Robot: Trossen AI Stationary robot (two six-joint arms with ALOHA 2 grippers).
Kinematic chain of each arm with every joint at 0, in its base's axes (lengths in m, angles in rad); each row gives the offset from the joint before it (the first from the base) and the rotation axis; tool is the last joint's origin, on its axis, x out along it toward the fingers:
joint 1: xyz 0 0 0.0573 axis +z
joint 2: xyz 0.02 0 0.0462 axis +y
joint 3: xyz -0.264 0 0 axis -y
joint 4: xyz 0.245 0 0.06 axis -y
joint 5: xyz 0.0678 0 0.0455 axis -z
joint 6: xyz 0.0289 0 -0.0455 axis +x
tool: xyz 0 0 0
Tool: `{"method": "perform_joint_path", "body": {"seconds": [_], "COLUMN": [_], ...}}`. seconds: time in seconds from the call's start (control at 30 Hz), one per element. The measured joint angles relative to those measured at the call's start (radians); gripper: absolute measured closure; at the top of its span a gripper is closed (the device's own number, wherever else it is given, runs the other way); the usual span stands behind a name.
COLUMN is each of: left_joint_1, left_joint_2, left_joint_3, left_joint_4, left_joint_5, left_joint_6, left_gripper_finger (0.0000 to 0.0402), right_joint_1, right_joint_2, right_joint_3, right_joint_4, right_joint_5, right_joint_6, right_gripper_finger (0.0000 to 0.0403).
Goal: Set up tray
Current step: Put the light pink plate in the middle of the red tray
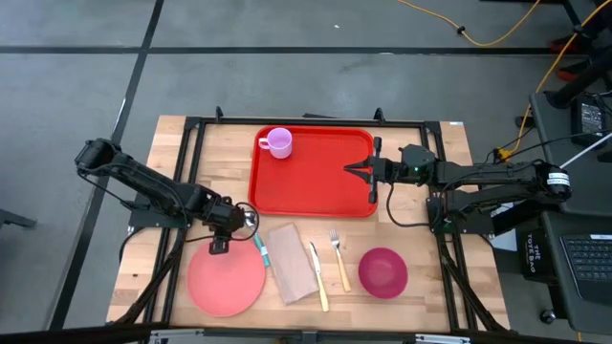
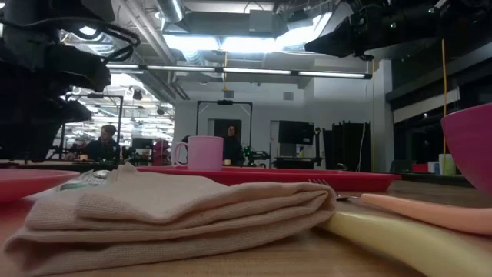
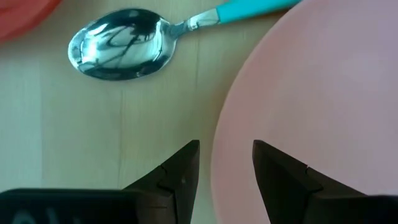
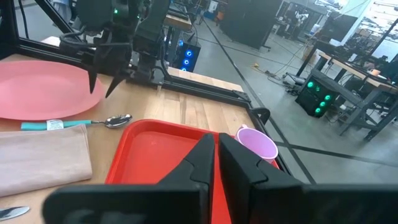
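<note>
On the near edge of my surface (image 1: pixel 435 277) I count one plate (image 1: pixel 226 279), one napkin (image 1: pixel 292 262), one knife (image 1: pixel 317 276), one fork (image 1: pixel 338 259), one bowl (image 1: pixel 383 271) and one spoon (image 1: pixel 258 245). My left hand (image 1: pixel 218 246), fingers apart, hangs over the plate's rim. Farther back lies the one tray (image 1: pixel 316 177), holding one cup (image 1: pixel 277 142); my right hand (image 1: pixel 350 170), fingers together, hovers over its right side
</note>
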Motion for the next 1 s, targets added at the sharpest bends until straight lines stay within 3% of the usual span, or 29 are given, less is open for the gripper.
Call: {"method": "perform_joint_path", "body": {"seconds": [0.53, 1.0], "left_joint_1": [0.0, 0.0], "left_joint_2": [0.111, 0.121], "left_joint_3": [0.0, 0.0], "left_joint_4": [0.004, 0.009], "left_joint_5": [0.036, 0.114], "left_joint_6": [-0.008, -0.008], "left_gripper_finger": [0.0258, 0.0258], "right_joint_1": [0.0, 0.0], "right_joint_2": [0.0, 0.0], "right_joint_3": [0.0, 0.0], "right_joint_4": [0.0, 0.0], "right_joint_5": [0.0, 0.0], "right_joint_6": [0.0, 0.0], "right_gripper_finger": [0.0374, 0.0374]}}
